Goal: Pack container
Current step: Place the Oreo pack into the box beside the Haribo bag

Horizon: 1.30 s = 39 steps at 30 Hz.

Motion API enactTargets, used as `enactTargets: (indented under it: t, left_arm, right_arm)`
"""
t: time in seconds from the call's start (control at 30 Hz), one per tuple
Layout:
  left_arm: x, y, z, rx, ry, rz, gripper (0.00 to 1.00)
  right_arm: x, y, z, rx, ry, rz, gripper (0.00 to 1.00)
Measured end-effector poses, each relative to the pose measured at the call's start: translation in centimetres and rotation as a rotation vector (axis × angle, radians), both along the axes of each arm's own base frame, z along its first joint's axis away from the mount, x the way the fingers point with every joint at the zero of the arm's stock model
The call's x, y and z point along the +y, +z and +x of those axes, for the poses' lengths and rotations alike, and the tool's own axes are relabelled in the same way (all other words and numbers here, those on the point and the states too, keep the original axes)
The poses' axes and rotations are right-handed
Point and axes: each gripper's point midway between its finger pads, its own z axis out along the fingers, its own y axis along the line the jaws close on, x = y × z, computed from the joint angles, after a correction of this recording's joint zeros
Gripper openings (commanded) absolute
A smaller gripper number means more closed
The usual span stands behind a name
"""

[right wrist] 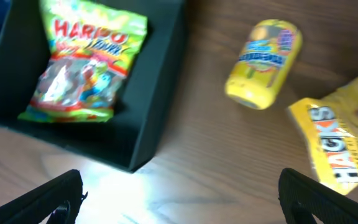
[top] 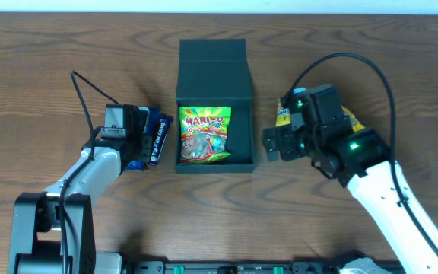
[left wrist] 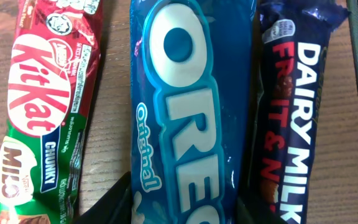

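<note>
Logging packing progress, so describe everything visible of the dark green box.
The container is a dark teal-green, matte, rigid-looking square box standing flat on the wooden table. Its hinged lid lies open, folded back on the far side. Inside rests one Haribo bag, face up, with bare floor beside it.

A brown wooden table (top: 36,61) carries an open dark container (top: 213,72). A KitKat (left wrist: 42,106), Oreo pack (left wrist: 188,112) and Dairy Milk bar (left wrist: 297,118) lie left of it, a yellow can (right wrist: 265,62) and Hacks packet (right wrist: 344,146) right.
</note>
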Motion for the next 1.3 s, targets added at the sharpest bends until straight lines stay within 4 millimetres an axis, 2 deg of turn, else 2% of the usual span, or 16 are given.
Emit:
enactTargets:
  t: [0.07,0.2,0.3,0.4,0.43,0.5,0.53,0.63,0.73,0.9,1.07,1.17,1.2,1.23,1.3]
  left_arm:
    - [0.0,0.1,0.0,0.009,0.022,-0.01,0.06]
    - [-0.1,1.8,0.8,0.011,0.076,-0.035,0.06]
    - [-0.2,4.6,2.2,-0.033,0.122,-0.066,0.06]
    - [-1.3,8.9,3.9,-0.118,0.151,-0.109,0.06]
    - [-2.6,11.5,4.8,-0.181,0.142,-0.137,0.06]
    - [-5.0,14.6,5.5,-0.26,0.115,-0.184,0.06]
    - [-6.8,16.3,5.8,-0.301,0.094,-0.22,0.06]
    - [-12.6,19.0,5.2,-0.35,0.047,-0.333,0.06]
    - [-17.1,18.1,3.5,-0.283,0.053,-0.417,0.06]
    - [-22.4,12.9,2.1,-0.129,0.115,-0.474,0.06]
    - [-25.6,8.5,1.6,-0.038,0.174,-0.508,0.06]
    - [-26.8,7.5,1.4,-0.02,0.187,-0.529,0.06]
    - [-27.1,7.3,1.3,-0.014,0.195,-0.535,0.18]
    - [-27.1,7.3,1.2,-0.012,0.199,-0.539,0.4]
    - [-27.2,7.3,1.2,-0.008,0.213,-0.548,0.42]
  right_arm:
    - [-1.5,0.1,0.6,-0.001,-0.053,0.002,0.99]
    - [-5.1,0.6,1.4,-0.012,-0.178,0.009,0.99]
    - [-7.7,0.9,1.1,-0.004,-0.28,0.019,0.99]
    - [-9.9,1.2,0.9,0.001,-0.378,0.036,0.99]
    - [-10.8,1.3,0.8,0.004,-0.421,0.043,0.99]
    - [-11.7,1.2,0.7,0.011,-0.466,0.05,0.99]
    - [-12.1,1.2,0.7,0.015,-0.485,0.052,0.99]
    - [-12.8,1.1,0.5,0.024,-0.527,0.062,0.99]
    - [-13.0,1.0,0.4,0.033,-0.552,0.071,0.99]
    - [-13.0,0.8,0.0,0.054,-0.562,0.071,0.99]
    - [-13.0,0.6,-0.4,0.069,-0.565,0.069,0.99]
    - [-13.0,0.5,-0.5,0.077,-0.567,0.067,0.99]
    - [-13.0,0.5,-0.6,0.08,-0.568,0.068,0.99]
    - [-13.0,0.5,-0.6,0.08,-0.568,0.067,0.99]
    - [-13.0,0.5,-0.6,0.082,-0.569,0.067,0.99]
